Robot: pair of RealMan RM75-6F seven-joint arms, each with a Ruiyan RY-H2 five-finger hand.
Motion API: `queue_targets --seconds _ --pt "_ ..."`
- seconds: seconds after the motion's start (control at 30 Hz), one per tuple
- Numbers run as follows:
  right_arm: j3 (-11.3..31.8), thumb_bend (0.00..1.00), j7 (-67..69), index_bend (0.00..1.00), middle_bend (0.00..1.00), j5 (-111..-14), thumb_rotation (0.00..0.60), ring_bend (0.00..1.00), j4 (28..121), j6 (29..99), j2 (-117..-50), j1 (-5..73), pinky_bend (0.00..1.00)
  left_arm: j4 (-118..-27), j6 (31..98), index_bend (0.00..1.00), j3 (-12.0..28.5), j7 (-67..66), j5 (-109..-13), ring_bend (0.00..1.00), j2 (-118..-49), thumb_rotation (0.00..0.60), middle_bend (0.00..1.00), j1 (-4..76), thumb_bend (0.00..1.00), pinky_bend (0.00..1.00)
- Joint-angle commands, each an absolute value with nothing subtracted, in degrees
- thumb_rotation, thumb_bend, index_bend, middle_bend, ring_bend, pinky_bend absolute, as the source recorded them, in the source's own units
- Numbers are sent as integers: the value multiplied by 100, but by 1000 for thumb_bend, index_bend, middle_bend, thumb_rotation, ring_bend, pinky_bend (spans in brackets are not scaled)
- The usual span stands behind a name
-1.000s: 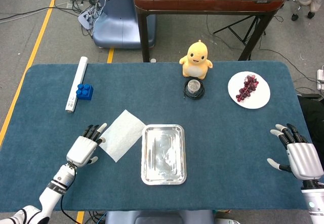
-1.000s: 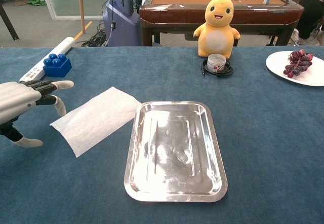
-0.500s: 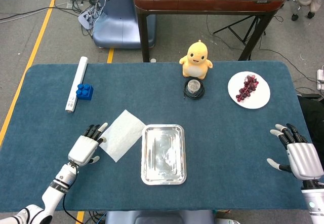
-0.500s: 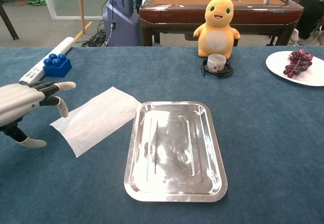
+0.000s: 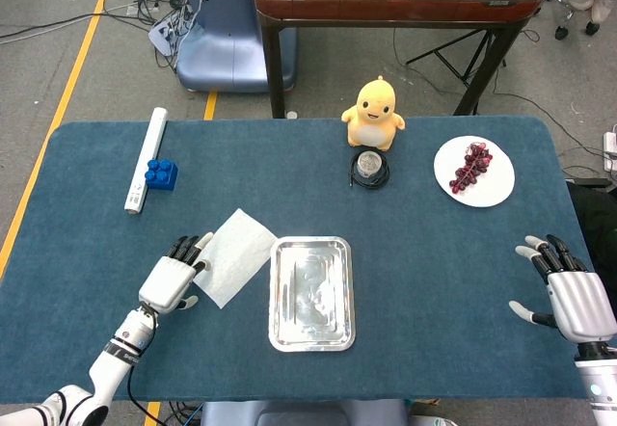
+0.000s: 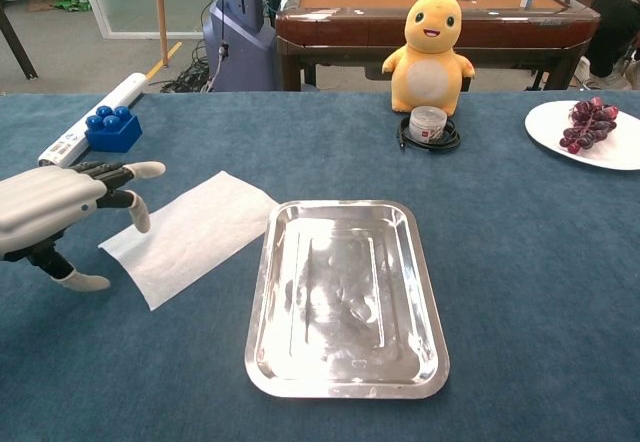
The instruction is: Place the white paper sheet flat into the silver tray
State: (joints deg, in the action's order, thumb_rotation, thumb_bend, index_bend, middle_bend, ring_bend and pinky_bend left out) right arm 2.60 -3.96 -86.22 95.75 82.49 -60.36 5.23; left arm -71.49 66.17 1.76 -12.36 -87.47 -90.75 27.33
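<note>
So the white paper sheet (image 6: 190, 234) is lying flat on the blue table (image 5: 434, 262), toward the front-left part, just beside the left rim of the silver tray (image 5: 311, 293), which is sitting empty near the middle of the front edge. Left hand (image 6: 60, 207) is hovering at the sheet's left corner with fingers spread apart and holding nothing; can't tell if the fingertips are touching the paper. Right hand (image 5: 569, 291) is sitting way over by the front-right corner, fingers apart too, gripping nothing, well away from both sheet and tray
</note>
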Motion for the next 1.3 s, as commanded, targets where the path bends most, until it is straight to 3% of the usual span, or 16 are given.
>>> queue_targets --seconds 0.03,1.07,1.3 --pt "259 28 -390 247 188 -8623 600 84 9576 8249 -6033 523 297 -7135 6618 385 188 -1226 -8720 0 -9096 600 0 2739 132 64" --pt "259 28 -286 248 188 -8625 600 84 9590 8239 -5997 524 297 -6356 6937 478 139 -606 -8844 0 -9646 600 0 2744 132 114" --pt "259 28 -295 248 188 -8616 600 84 9586 8223 -6004 530 297 -6328 6973 485 138 -540 -8835 0 -9664 600 0 2730 247 121"
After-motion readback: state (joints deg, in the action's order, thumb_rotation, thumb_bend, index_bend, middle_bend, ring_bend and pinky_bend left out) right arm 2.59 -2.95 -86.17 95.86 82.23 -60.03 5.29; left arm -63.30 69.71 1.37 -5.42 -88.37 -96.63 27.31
